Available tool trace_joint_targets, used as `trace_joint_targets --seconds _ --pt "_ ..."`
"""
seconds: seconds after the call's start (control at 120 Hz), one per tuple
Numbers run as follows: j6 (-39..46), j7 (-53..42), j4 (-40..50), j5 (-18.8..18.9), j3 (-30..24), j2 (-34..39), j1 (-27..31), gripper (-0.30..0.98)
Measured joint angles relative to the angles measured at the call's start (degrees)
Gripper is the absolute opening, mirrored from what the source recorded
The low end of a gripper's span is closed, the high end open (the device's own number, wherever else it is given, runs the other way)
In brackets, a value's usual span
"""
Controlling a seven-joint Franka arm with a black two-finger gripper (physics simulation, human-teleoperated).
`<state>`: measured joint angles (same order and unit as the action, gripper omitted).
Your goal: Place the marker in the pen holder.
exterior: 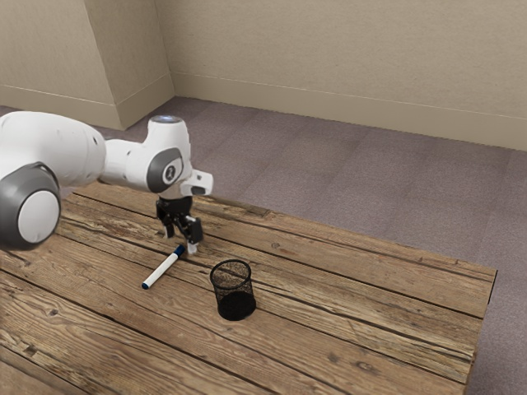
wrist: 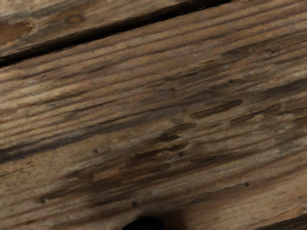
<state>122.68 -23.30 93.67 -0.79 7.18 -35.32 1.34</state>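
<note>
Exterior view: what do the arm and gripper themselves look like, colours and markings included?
The arm is glossy white with rounded segments. Dark grey surrounds a flat white disc on its large joint; a smaller grey patch near the hand bears a pale round mark. A bluish mark sits on top there. The gripper is black and angular, with a small whitish patch low down.

White marker (exterior: 161, 270) — flat; mesh pen holder (exterior: 236, 305) — upright.

Exterior view slanting down beside arm (exterior: 132, 162), wrist view close over the same tabletop (exterior: 370, 296)
</note>
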Motion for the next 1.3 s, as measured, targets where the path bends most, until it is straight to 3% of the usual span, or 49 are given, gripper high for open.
trace_joint_targets --seconds 0.7,1.3 --pt "11.61 -5.01 9.31 -3.82 1.12 3.30 -0.29 0.66" --pt "12.42 -6.09 10.05 -4.26 1.34 3.97 -0.27 0.12"
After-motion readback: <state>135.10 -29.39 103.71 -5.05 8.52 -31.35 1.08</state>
